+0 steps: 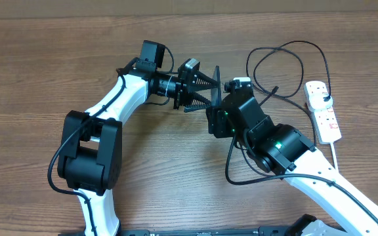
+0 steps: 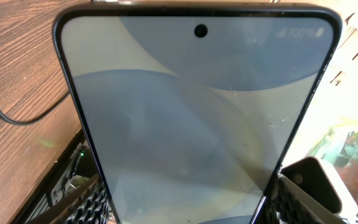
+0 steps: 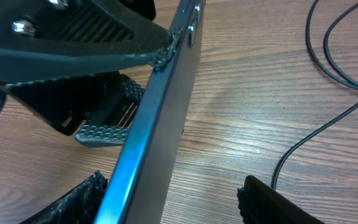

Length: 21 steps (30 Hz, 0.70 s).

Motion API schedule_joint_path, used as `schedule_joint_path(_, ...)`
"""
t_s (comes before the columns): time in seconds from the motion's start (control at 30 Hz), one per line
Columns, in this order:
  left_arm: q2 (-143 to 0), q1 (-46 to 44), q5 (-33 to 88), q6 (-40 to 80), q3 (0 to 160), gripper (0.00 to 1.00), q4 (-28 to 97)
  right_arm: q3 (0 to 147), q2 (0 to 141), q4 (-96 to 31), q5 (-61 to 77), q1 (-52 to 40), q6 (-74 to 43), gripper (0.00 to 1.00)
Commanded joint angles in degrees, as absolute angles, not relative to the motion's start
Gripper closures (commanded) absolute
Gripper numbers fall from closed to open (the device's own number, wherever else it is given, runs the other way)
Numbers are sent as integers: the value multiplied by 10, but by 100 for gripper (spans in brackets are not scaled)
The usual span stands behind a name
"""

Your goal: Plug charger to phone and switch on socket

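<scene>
Plainly, the left pincer (image 2: pixel 190 200) is clamped on the phone (image 2: pixel 197 118), its ribbed fingers (image 2: pixel 87 202) pressing both long edges, so the handset is raised off the table (image 1: pixel 58 39) and turned on edge between the two wrists. The right pincer (image 3: pixel 174 196) stands wide and holds nothing. In its own view the phone's lit edge runs down between its spread fingers, with no clear touch on either. Outward from there, the charger (image 1: pixel 282 62) lies in loose loops on the wood beyond the right wrist, held by neither pincer. The socket (image 1: pixel 325 111) sits near the right edge, its switch position too small to read. My worry is the crowding: if the right pincer closes or swings here, it may lever the phone in the left grip and twist it loose. An arm sweeping toward the cable could also catch a loop and drag the plug tip further off
</scene>
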<state>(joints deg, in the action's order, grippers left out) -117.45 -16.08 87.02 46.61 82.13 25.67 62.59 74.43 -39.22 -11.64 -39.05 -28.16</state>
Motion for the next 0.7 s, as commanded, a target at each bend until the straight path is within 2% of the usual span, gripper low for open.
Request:
schedule_joint_path(0.0, -1176, -161, 899, 467, 834, 76, 254, 637, 745, -384, -128, -393, -288, 35)
schedule_joint_path(0.37, -1176, -161, 898, 467, 834, 76, 254, 637, 758, -366, -105, -401, -299, 46)
schedule_joint_path(0.67, -1176, -161, 898, 467, 834, 76, 254, 637, 771, -360, -135, -408, -298, 48)
